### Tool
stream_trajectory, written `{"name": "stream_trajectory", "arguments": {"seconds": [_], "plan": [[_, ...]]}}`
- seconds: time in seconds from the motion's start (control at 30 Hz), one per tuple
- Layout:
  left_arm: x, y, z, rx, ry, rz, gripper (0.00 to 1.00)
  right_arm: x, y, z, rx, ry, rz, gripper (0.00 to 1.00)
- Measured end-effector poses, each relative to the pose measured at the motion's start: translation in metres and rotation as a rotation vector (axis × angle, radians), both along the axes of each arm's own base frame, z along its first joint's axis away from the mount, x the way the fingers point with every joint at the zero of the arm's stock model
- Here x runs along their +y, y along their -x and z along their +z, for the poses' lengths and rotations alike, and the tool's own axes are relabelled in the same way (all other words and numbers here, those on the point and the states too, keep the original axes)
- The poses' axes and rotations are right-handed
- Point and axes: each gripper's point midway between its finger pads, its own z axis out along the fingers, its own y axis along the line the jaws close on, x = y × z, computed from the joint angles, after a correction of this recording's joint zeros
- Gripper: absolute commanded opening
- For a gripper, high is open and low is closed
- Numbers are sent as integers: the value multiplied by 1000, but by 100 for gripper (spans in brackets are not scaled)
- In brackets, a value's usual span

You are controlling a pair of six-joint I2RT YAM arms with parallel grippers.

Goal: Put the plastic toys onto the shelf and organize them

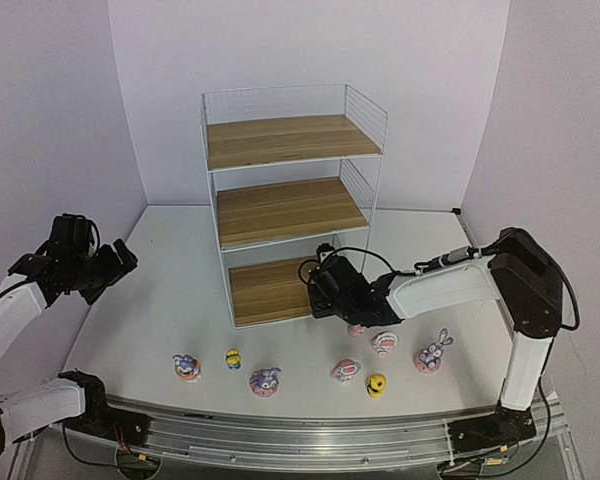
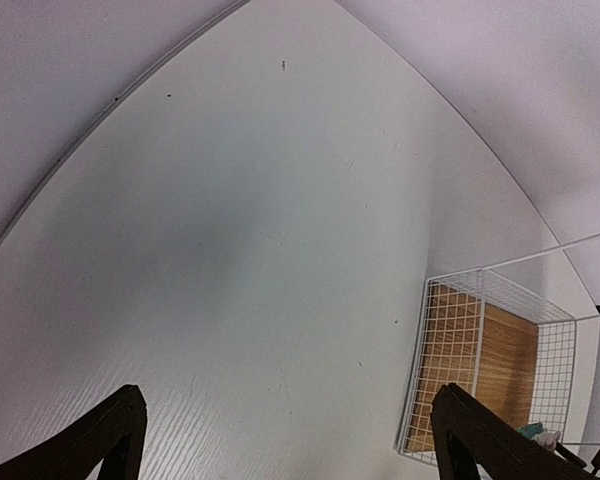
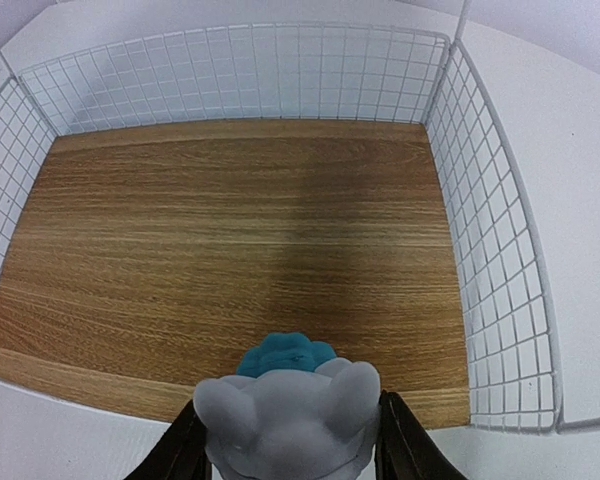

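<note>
Robotics lab cell: bare white walls (image 1: 280, 40) round a white table (image 1: 150, 310), two robot arms (image 1: 450, 285) on a rail (image 1: 310, 440) at its near edge.

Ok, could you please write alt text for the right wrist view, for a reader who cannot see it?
The right tool grips a grey toy with a teal tuft at the front edge of a wooden shelf board, which has white wire mesh on three sides.

The shelf (image 1: 285, 140) — white mesh, brown wood-grain; toy (image 3: 290, 420) — grey, teal.
</note>
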Motion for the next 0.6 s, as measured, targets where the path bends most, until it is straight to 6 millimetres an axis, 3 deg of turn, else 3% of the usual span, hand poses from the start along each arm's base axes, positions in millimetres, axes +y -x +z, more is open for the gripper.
{"name": "stream_trajectory", "arguments": {"seconds": [0.6], "plan": [[-1,0,-1,4,4,-5,100,-4,-18,-8,-32,47,-3,26]]}}
